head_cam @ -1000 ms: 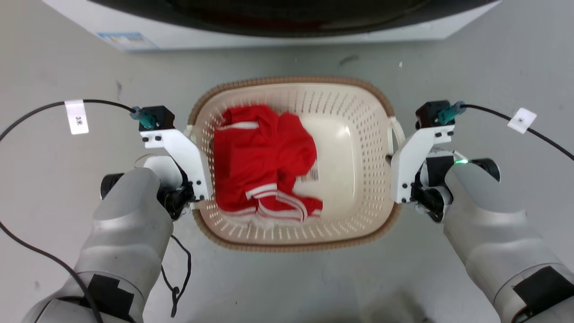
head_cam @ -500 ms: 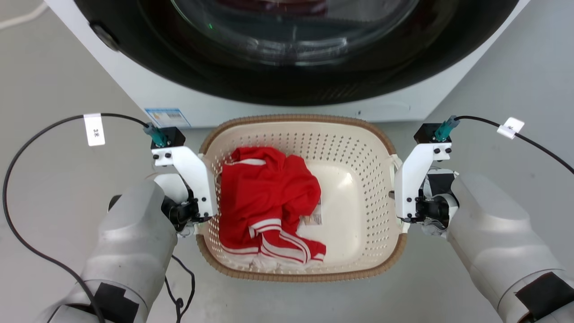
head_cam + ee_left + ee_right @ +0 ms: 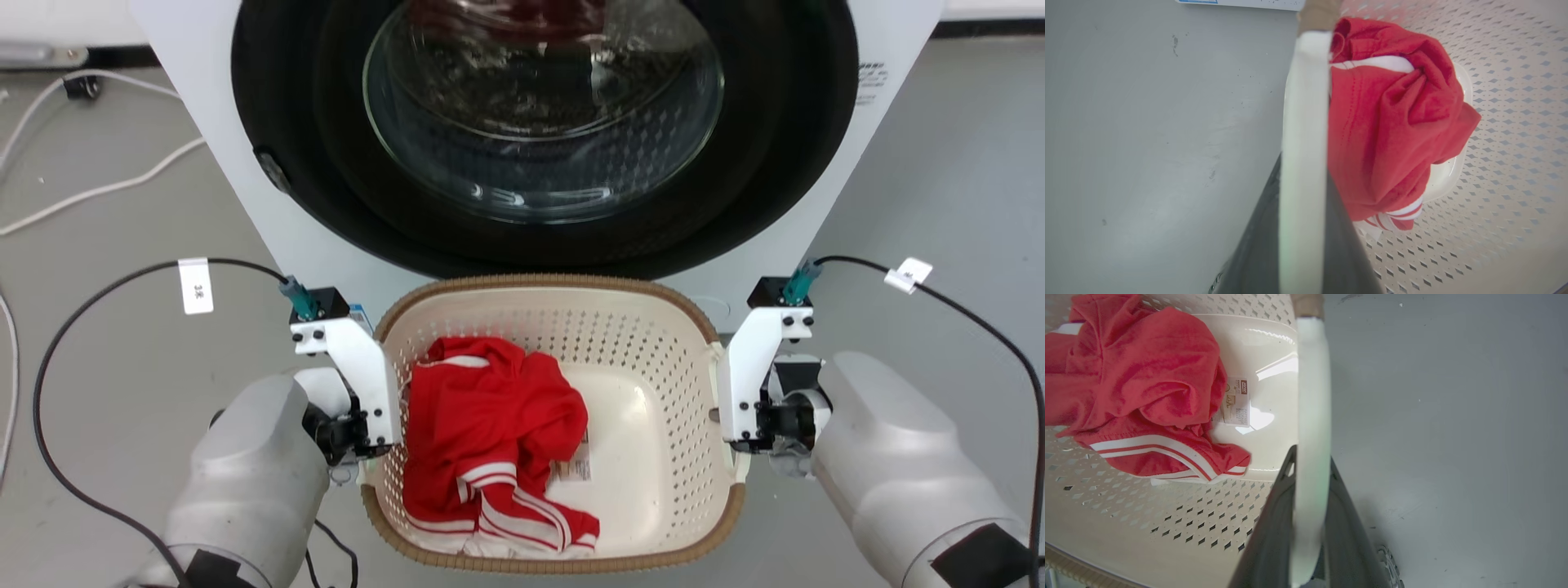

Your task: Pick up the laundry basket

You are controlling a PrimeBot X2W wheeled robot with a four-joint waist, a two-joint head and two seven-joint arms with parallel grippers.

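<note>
basket (image 3: pixel 669 425) is upright, mouth up, long axis running left-right, just before the washer (image 3: pixel 204 147). left gripper (image 3: pixel 1304 167) is clamped on its left handle (image 3: pixel 1306 102), right gripper (image 3: pixel 1311 457) on its right handle (image 3: pixel 1312 375).

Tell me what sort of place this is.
Probably a laundry area, perhaps a test room: a front-loading washing machine, a laundry basket holding a red garment, and a bare grey floor.

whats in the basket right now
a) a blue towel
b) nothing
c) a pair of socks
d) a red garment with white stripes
d: a red garment with white stripes lies crumpled in the basket, toward its left side.
</note>
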